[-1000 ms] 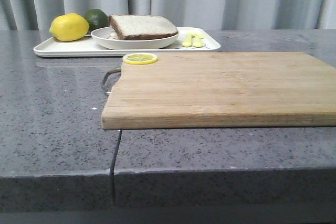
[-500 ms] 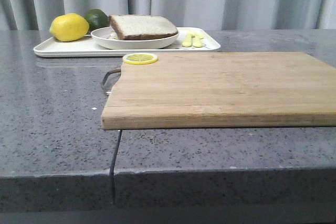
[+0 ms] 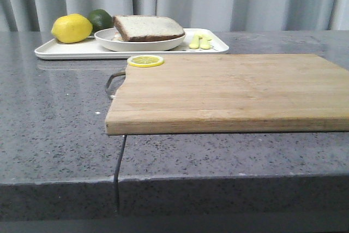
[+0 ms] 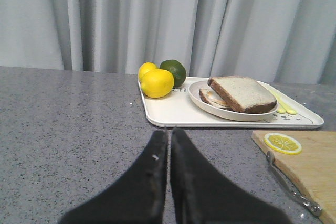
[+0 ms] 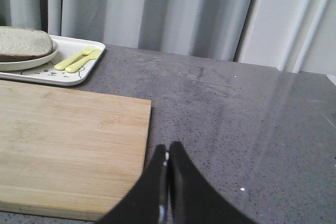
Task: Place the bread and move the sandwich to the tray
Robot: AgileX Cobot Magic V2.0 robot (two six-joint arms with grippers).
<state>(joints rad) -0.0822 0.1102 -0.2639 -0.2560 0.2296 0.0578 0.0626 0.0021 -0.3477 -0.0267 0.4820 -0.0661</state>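
Note:
The white tray [image 3: 65, 52] lies at the back left of the counter. On it stands a round white plate [image 3: 139, 45]. A plain brown-crusted bread slice [image 3: 148, 27] rests on top of the sandwich [image 4: 210, 98], whose egg-topped lower slice peeks out beneath it in the left wrist view. My left gripper [image 4: 169, 129] is shut and empty, low over the bare counter short of the tray [image 4: 168, 111]. My right gripper [image 5: 168, 148] is shut and empty by the right edge of the wooden cutting board [image 5: 68, 145]. Neither gripper shows in the front view.
A wooden cutting board [image 3: 229, 91] with a metal handle [image 3: 113, 80] fills the middle, a lemon slice [image 3: 145, 60] on its far left corner. Two lemons [image 3: 72, 28], a lime [image 3: 101, 19] and yellow cutlery [image 3: 200, 41] share the tray. Curtains hang behind.

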